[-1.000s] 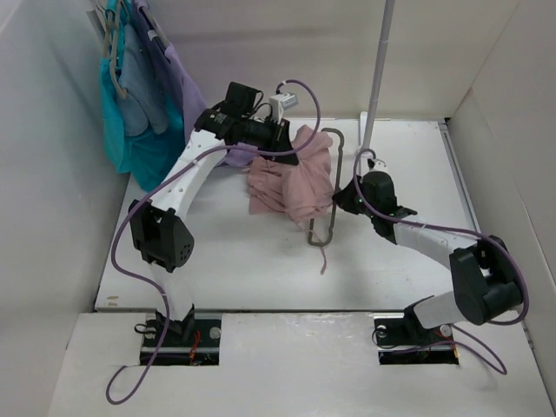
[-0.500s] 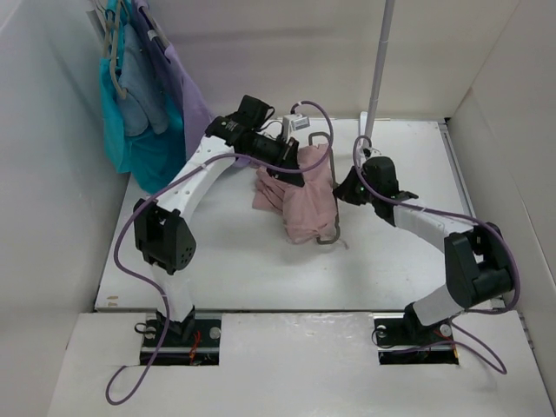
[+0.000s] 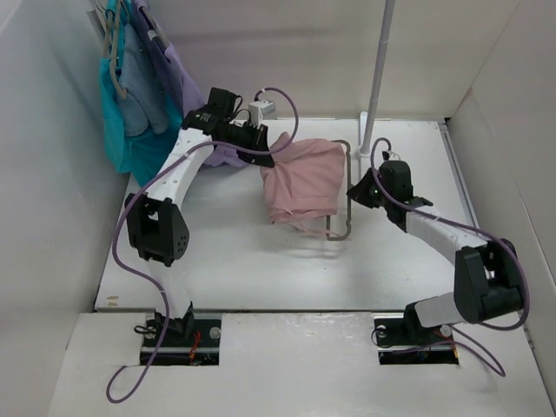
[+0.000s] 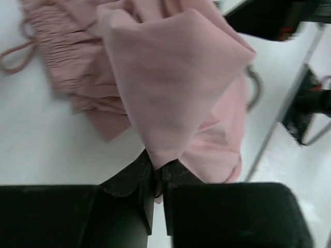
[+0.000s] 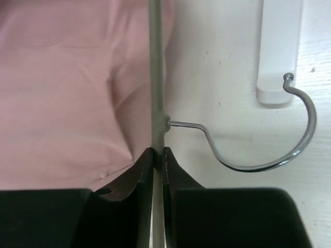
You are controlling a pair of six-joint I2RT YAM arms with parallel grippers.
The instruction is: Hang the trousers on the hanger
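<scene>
The dusty-pink trousers hang folded in mid-table, threaded through the thin grey hanger. My left gripper is shut on a corner of the trousers at their left edge and holds it up; the left wrist view shows the fabric pinched between the jaws, with the gathered waistband and a drawstring at upper left. My right gripper is shut on the hanger's bar just below the hook. The trousers lie left of the bar in the right wrist view.
Teal and lilac garments hang on pale hangers at the back left wall. A metal pole rises at the back, with its white base near the hook. White walls close in on both sides.
My left gripper has pulled the trousers' corner down and to the left, spreading the fabric across the hanger. My right gripper has shifted right with the hanger, which now stands more upright.
</scene>
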